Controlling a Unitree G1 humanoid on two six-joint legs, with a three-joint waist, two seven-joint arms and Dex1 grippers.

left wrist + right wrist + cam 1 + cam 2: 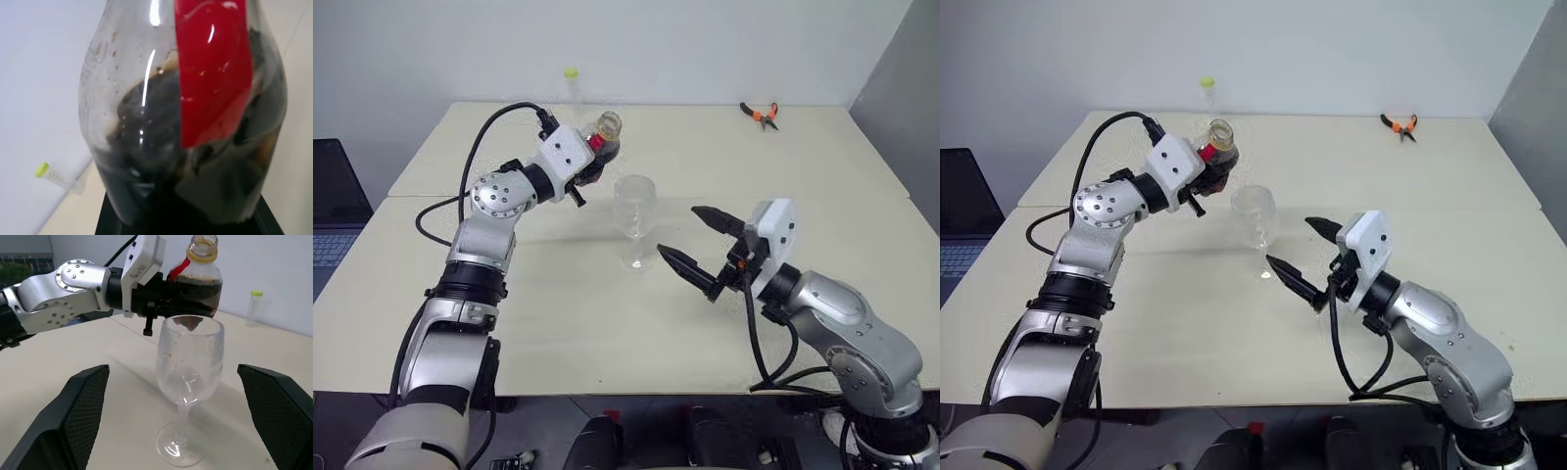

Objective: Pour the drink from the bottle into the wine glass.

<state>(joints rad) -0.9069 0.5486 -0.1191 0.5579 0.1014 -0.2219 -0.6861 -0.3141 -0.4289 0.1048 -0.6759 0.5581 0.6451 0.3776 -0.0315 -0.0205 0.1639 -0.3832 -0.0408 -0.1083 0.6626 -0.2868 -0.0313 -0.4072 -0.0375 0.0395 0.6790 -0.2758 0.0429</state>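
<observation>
Left end effector (595,157) is raised roughly level, clenched on the bottle (198,286), held above and just behind the wine glass (634,217). Right end effector (697,247) is released, fingers spread toward the glass. Right wrist view shows the bottle uncapped. Beige tabletop (607,323); orange pliers (759,115) at far edge.

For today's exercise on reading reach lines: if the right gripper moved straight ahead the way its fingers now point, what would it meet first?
Most likely the wine glass: it stands upright dead ahead between the right gripper's open fingers. The bottle, held by the left gripper, lies behind and higher. Depth is uncertain.
</observation>
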